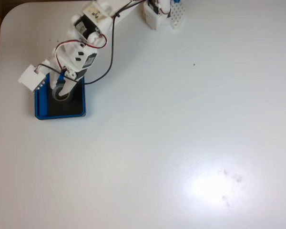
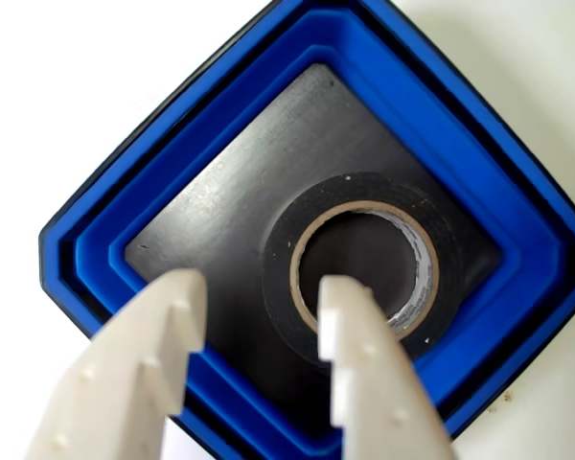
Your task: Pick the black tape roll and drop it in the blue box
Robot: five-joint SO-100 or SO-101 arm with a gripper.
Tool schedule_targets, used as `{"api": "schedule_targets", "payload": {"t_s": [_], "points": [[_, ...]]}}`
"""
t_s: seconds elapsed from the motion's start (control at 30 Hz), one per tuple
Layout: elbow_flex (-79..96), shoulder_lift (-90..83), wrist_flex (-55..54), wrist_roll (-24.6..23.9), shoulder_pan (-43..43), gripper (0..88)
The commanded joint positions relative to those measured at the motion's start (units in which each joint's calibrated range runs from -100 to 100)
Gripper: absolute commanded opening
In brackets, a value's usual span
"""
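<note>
So the gripper (image 2: 259,316) is spread wide over the box (image 2: 441,125) with nothing in it. In the view riding on the gripper, the tape (image 2: 297,225) lies flat on the black floor just past the fingertips, with the right finger (image 2: 359,364) overlapping its near edge and core. The left finger sits over bare floor and the blue wall. From above, a black cable (image 1: 109,52) loops beside the arm, and a white block (image 1: 32,78) sticks out over the box's left rim.

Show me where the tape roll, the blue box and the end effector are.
tape roll (image 2: 280,251): view riding on the end effector, black left side.
blue box (image 2: 441,134): same view, upper-right wall.
end effector (image 2: 261,324): same view, between its fingertips.
</note>
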Motion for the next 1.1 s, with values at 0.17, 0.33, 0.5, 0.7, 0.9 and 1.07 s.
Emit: {"api": "schedule_targets", "payload": {"t_s": [0.17, 0.33, 0.5, 0.7, 0.9, 1.07], "points": [[12.23, -15.49, -0.37, 0.23, -2.18, 3.3], [20.13, -23.52, -0.53, 0.23, -2.76, 3.1], [27.50, -30.96, -1.03, 0.23, -2.86, 3.1], [37.48, -40.99, -1.03, 0.23, -2.86, 2.9], [48.08, -51.28, -1.11, 0.23, -2.86, 2.9], [57.78, -60.39, -1.11, 0.23, -4.23, 2.9]]}}
